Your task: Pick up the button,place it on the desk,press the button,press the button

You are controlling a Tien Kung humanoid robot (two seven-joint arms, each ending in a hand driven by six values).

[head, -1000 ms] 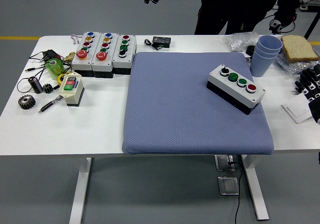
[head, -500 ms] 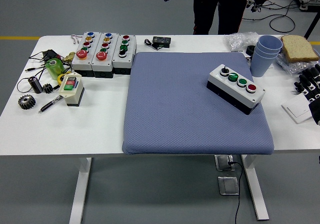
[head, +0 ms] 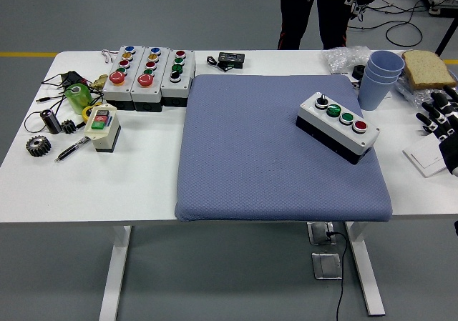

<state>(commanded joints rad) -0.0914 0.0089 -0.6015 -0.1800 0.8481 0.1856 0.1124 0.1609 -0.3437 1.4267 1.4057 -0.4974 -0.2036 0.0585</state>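
Four-button control box sits angled on the blue mat's right part, untouched; right hand hovers at the table's right edge, fingers loosely spread, gripping nothing, well apart from box.

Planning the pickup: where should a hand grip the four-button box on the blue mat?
Probably across the long black sides of the button box, from above, fingers below the white lid. It lies flat and diagonal, buttons up, nearest the right hand at the table edge.
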